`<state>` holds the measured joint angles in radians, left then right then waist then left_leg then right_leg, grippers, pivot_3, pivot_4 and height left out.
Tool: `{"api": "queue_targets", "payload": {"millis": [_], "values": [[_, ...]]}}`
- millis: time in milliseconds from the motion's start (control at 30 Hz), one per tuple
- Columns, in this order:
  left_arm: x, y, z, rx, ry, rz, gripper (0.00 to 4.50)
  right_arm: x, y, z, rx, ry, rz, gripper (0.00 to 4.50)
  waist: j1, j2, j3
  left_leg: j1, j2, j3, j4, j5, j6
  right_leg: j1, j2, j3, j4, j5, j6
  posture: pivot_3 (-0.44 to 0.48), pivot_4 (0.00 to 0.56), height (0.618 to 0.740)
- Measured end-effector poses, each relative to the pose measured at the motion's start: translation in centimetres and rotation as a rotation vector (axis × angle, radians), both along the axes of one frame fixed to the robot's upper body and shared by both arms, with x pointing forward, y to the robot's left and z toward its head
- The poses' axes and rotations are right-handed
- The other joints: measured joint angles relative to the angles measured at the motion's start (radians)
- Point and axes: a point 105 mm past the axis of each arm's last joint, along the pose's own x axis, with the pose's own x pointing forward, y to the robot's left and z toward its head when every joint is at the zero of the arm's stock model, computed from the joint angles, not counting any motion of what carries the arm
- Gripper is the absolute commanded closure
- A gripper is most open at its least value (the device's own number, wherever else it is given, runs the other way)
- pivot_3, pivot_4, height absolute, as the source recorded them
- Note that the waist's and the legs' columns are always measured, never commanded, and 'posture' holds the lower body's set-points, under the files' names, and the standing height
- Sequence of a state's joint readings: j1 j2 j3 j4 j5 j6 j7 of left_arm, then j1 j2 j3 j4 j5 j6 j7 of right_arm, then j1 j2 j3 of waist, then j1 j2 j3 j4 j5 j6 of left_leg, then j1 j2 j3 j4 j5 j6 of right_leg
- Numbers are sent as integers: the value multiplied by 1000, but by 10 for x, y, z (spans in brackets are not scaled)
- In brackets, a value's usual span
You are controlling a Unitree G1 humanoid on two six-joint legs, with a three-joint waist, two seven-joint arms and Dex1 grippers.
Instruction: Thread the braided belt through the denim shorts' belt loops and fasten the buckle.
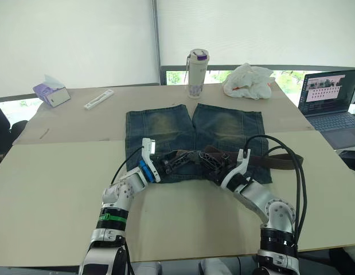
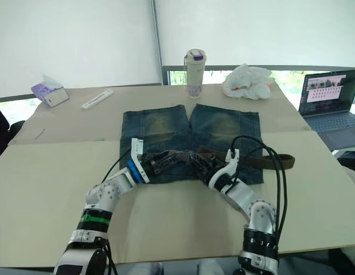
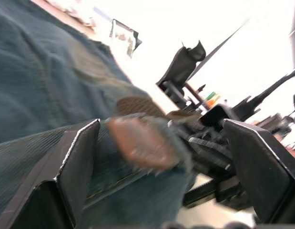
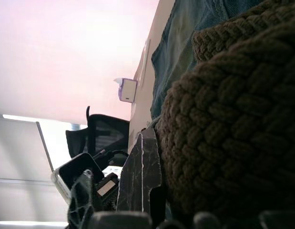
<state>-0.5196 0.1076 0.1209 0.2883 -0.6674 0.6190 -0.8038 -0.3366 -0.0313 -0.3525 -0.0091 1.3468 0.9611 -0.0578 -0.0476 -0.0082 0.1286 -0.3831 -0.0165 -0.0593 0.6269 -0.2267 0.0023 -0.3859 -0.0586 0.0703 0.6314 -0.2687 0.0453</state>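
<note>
The denim shorts (image 1: pixel 166 129) lie flat on the table, legs pointing away and waistband nearest me. The braided belt (image 1: pixel 274 161) runs along the waistband, and its free length trails off to the right past the shorts. My left gripper (image 1: pixel 170 162) is at the middle of the waistband, open, with its fingers (image 3: pixel 76 162) wide on either side of the belt's brown tip (image 3: pixel 137 143) and a fold of denim. Just right of it, my right gripper (image 1: pixel 214 163) is shut on the belt (image 4: pixel 233 143). The buckle and belt loops are hidden behind the grippers.
At the table's far edge stand a tumbler (image 1: pixel 196 73) and a crumpled white bag (image 1: pixel 249 80). A tissue box (image 1: pixel 51 93) and a flat white strip (image 1: pixel 98 98) lie at the far left. An open laptop (image 1: pixel 332 100) sits on the right.
</note>
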Motion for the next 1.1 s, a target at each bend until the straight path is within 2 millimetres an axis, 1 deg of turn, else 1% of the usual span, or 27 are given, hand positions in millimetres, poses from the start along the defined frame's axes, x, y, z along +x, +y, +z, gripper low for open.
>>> {"api": "queue_targets", "payload": {"millis": [33, 100, 200, 333, 367, 533, 600, 633, 700, 800, 833, 900, 967, 1033, 1100], "values": [[1, 1, 1, -6, 4, 7, 379, 0, 0, -1, -4, 0, 1, 4500, 0, 0, 0, 0, 0, 0, 0, 0, 0, 0, 0, 0, 0, 0, 0, 0, 150, 740], [2, 5, 1, -8, 10, 16, 984, -1, 0, -3, -12, 1, -1, 4500, 1, 0, 0, 0, 0, 1, 0, 0, 0, 0, 0, 0, 0, 0, 0, 0, 150, 740], [2, 8, 1, -3, 14, 20, 2386, -1, 0, -6, -29, 5, -3, 4500, 3, 0, 0, 0, -1, 1, 0, 0, 0, 0, 0, 0, 0, 0, 0, 0, 150, 740], [0, 8, 0, 8, 17, 9, 4246, 0, 0, -6, -31, -1, -16, 4500, 3, 0, 0, 0, 0, 1, 0, 0, 0, 0, 0, 0, 0, 0, 0, 0, 150, 740], [0, 8, 0, 9, 17, 7, 4395, 1, 0, -6, -30, -2, -21, 4500, 3, 0, 0, 0, 0, 1, 0, 0, 0, 0, 0, 0, 0, 0, 0, 0, 150, 740], [-1, 8, -1, 13, 18, 7, 4395, 1, 0, -8, -46, -6, -22, 4500, 3, 0, 0, 0, 0, 1, 0, 0, 0, 0, 0, 0, 0, 0, 0, 0, 150, 740], [-1, 7, -1, 16, 17, 7, 4500, 1, 0, -8, -62, -17, -22, 3657, 3, 0, 0, 0, -1, 1, 0, 0, 0, 0, 0, 0, 0, 0, 0, 0, 150, 740], [-1, 7, -1, 18, 17, 6, 4500, 0, -1, -8, -82, -27, -21, 3395, 4, 0, 0, 0, -1, 1, 0, 0, 0, 0, 0, 0, 0, 0, 0, 0, 150, 740], [-1, 6, -2, 21, 18, 7, 4500, -3, -5, -6, -119, -62, -9, 2693, 4, 0, 0, 0, -1, 1, 0, 0, 0, 0, 0, 0, 0, 0, 0, 0, 150, 740], [0, 7, -3, 27, 21, 10, 4500, -15, -16, -3, -294, -158, 45, 1599, 8, 0, 0, -1, -2, 2, 0, 0, 0, 0, -1, 0, -1, 0, 0, 0, 150, 740], [0, 9, -4, 35, 21, 14, 4500, -21, -23, -3, -372, -193, 70, 1311, 9, 0, 0, -1, -2, 3, 1, 0, 0, 0, -1, -1, -2, 0, 0, 0, 150, 740], [1, 14, -4, 56, 18, 24, 4500, -31, -41, -2, -480, -237, 96, 1311, 11, 0, 0, -1, -2, 4, 0, 0, 0, 1, -1, -1, -2, 0, 1, 0, 150, 740], [2, 23, -6, 86, 14, 39, 4500, -39, -66, 4, -567, -270, 86, 1311, 12, -1, 0, -1, -2, 5, 0, 0, 0, 1, -1, -1, -2, 0, 1, 0, 150, 740], [2, 27, -7, 111, 9, 45, 4500, -42, -92, 14, -660, -296, 56, 1311, 10, -1, 1, -1, -1, 6, 0, 0, 0, 1, -1, -1, -2, 0, 1, 0, 150, 740], [1, 28, -8, 124, 4, 39, 4500, -43, -122, 18, -815, -288, 10, 1311, 10, -1, 1, 0, -1, 7, 0, 0, 0, 2, 0, -1, -2, 0, 1, 0, 150, 740]]}}
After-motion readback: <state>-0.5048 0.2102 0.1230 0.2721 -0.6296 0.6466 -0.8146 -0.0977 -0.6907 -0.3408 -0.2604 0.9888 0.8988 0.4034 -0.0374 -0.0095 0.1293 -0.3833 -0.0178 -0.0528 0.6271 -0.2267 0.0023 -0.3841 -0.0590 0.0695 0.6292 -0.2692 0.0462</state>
